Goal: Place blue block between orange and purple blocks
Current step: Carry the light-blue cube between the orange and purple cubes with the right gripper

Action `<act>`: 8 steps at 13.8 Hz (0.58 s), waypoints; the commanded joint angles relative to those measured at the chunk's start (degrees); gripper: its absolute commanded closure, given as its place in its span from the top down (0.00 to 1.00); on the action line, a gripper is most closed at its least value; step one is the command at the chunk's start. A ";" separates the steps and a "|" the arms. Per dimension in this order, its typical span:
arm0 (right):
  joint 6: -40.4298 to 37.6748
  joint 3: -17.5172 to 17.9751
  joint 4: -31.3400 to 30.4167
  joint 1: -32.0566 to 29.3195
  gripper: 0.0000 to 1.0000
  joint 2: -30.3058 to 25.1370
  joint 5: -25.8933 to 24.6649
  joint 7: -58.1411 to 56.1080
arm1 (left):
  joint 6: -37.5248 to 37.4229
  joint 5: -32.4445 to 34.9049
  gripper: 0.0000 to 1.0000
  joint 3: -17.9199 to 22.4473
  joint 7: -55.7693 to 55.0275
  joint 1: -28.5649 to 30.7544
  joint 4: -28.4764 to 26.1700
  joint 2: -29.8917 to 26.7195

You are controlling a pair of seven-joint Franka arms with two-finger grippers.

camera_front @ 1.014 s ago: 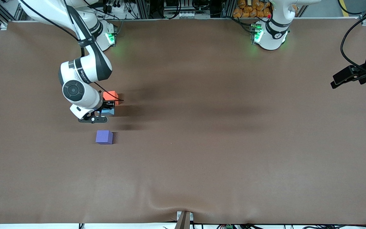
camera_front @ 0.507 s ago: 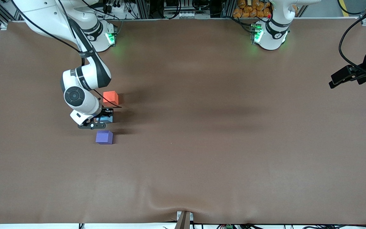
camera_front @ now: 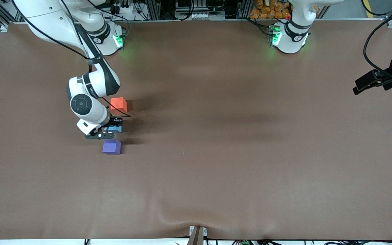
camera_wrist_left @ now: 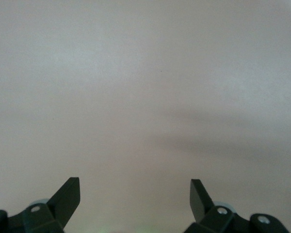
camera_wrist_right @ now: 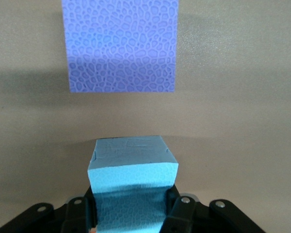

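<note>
My right gripper (camera_front: 112, 129) is shut on the sky-blue block (camera_front: 116, 128), low over the brown table between the other two cubes. In the right wrist view the blue block (camera_wrist_right: 132, 172) sits between the jaws, with the purple block (camera_wrist_right: 120, 44) just ahead of it. The orange block (camera_front: 118, 104) lies farther from the front camera than the gripper. The purple block (camera_front: 111, 146) lies nearer to the front camera. My left gripper (camera_wrist_left: 135, 196) is open and empty, held high over the left arm's end of the table (camera_front: 369, 83), and waits.
The brown table cover (camera_front: 233, 136) stretches wide toward the left arm's end. A ripple in the cover (camera_front: 179, 219) lies at the edge nearest the front camera. Black cables (camera_front: 374, 34) hang by the left arm.
My right gripper has carried the blue block from beside the orange block toward the front camera, into the gap between orange and purple. The left arm has barely moved.
</note>
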 commanded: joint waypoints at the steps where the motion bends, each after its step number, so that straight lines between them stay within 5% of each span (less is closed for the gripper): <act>1: 1.36 0.78 0.24 -0.45 0.17 0.70 -1.70 1.07 | 0.26 0.22 1.00 -0.13 1.20 0.30 0.09 -0.24; 3: 1.36 0.78 0.42 -0.37 0.47 0.61 -1.70 1.07 | 0.17 0.22 1.00 -0.13 1.20 0.22 0.00 -0.23; 4: 1.36 0.78 0.42 -0.10 0.96 0.61 -1.62 1.24 | 0.17 0.22 1.00 -0.13 1.20 0.13 -0.09 -0.32; 8: -0.22 0.86 0.85 -0.10 1.00 -1.49 -1.62 1.16 | 0.26 0.48 1.00 -0.13 1.20 0.13 0.09 -0.32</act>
